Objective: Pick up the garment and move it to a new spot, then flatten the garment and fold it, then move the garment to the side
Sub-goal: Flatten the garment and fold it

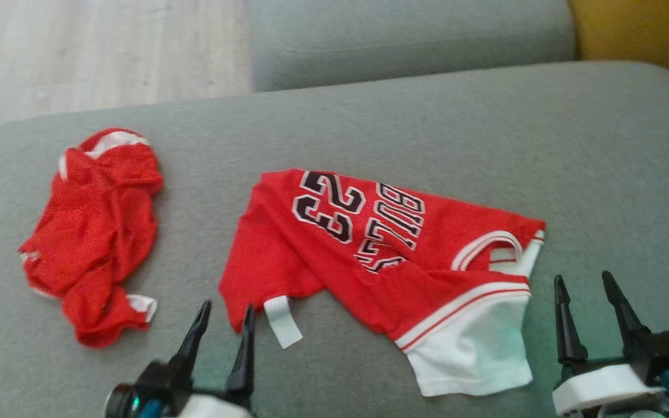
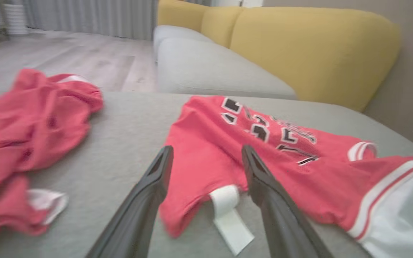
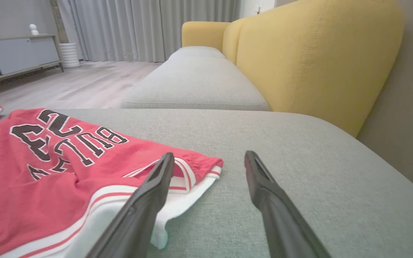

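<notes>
While left claw [image 1: 227, 306] and right claw [image 1: 582, 276] gape empty, one spread jersey [image 1: 381, 255], one crumpled red heap [image 1: 93, 232]

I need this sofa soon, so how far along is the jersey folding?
Early. The red Bulls jersey lies spread but rumpled on the grey cushion, unfolded, apart from a crumpled red garment. Nothing is in hand: the left gripper and right gripper are open near its edges. Flattening, folding and moving aside remain.

Left pincer [image 1: 227, 310]: fingers parted, tips angled forward, not closed on anything. Right pincer [image 1: 583, 284]: fingers spread just as wide, roughly parallel, also not closed on anything. White wrist housing [image 1: 601, 388] is seen directly behind right pincer.
</notes>
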